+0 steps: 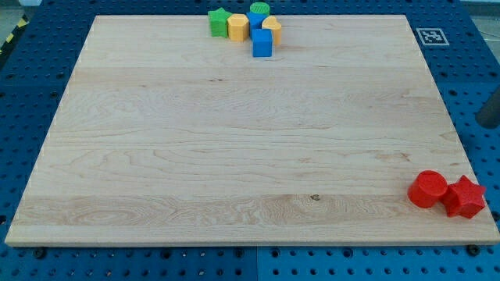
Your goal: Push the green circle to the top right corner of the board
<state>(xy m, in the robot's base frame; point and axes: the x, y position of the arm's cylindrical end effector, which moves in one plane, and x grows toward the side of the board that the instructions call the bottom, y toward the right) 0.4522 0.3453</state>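
The green circle point(259, 8) sits at the top edge of the wooden board point(234, 140), near the middle, at the back of a tight cluster. In the cluster are a green star point(218, 22), a yellow block point(238, 27), a yellow block point(272, 29), a blue block point(257, 19) partly hidden behind them, and a blue cube point(262, 43) in front. My tip shows at the right edge of the camera view. The board's top right corner point(402, 19) has no block on it.
A red cylinder point(428, 190) and a red star point(465, 197) sit touching at the board's bottom right corner. A printed marker tag point(431, 36) lies just off the top right corner. My dark tip point(490, 109) shows at the view's right edge.
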